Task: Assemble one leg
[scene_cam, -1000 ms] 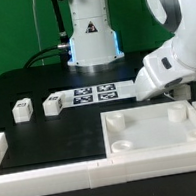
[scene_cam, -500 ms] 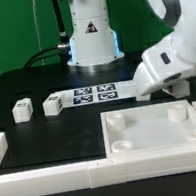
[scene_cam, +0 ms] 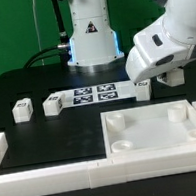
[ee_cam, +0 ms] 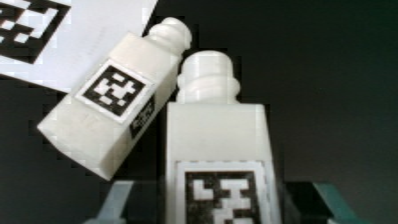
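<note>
the gripper (ee_cam: 217, 205) is clamped on a white leg (ee_cam: 217, 140), its fingers (ee_cam: 121, 200) flanking the tagged face, near the marker board (scene_cam: 93, 93) at its end on the exterior view's right. a second leg (ee_cam: 111, 100) lies tilted just beside it (two other legs (scene_cam: 22, 110) sit well apart).

Robotics laboratory: a Franka arm's warning-labelled base (scene_cam: 87, 32) is standing on a black table (scene_cam: 50, 128) before a green backdrop (scene_cam: 6, 33), a tagged marker board (scene_cam: 93, 93) lying nearby.

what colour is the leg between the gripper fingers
The leg is white, with a black-and-white square tag on one face; best in the wrist view.
</note>
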